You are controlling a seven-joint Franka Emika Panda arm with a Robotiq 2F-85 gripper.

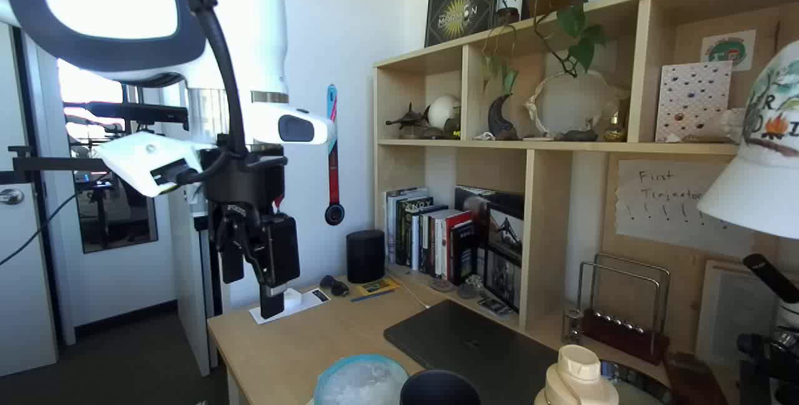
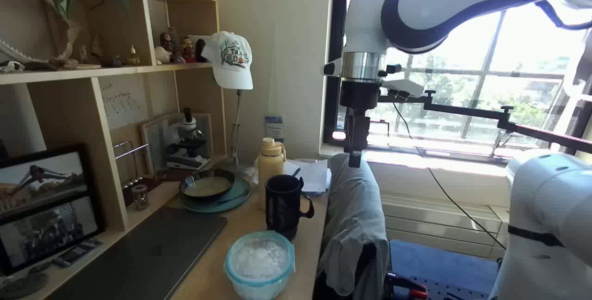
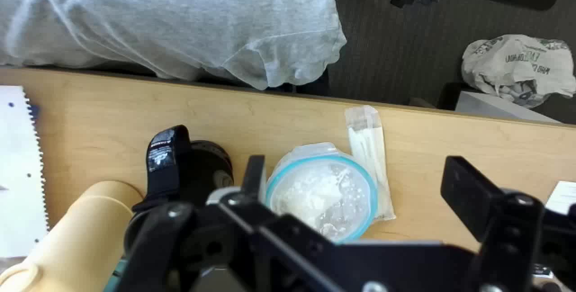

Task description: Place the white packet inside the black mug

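The white packet (image 3: 371, 157) is long and narrow with a clear end. It lies flat on the wooden desk in the wrist view, partly covered from sight by a round lidded container. I cannot make it out in the exterior views. The black mug (image 2: 283, 203) stands upright on the desk beside the container. It also shows in an exterior view (image 1: 439, 387), cut by the bottom edge, and in the wrist view (image 3: 204, 172). My gripper (image 3: 355, 168) is open and empty, high above the container and packet. It points down in both exterior views (image 1: 256, 286) (image 2: 355, 159).
The teal-rimmed container (image 2: 260, 263) stands between mug and packet. A pale yellow bottle (image 2: 271, 166) is behind the mug. A dark laptop (image 1: 468, 342) lies toward the shelf (image 1: 530, 236). A chair draped in grey cloth (image 2: 354, 217) stands along the desk's edge. A dark bowl (image 2: 208, 184) sits on a plate.
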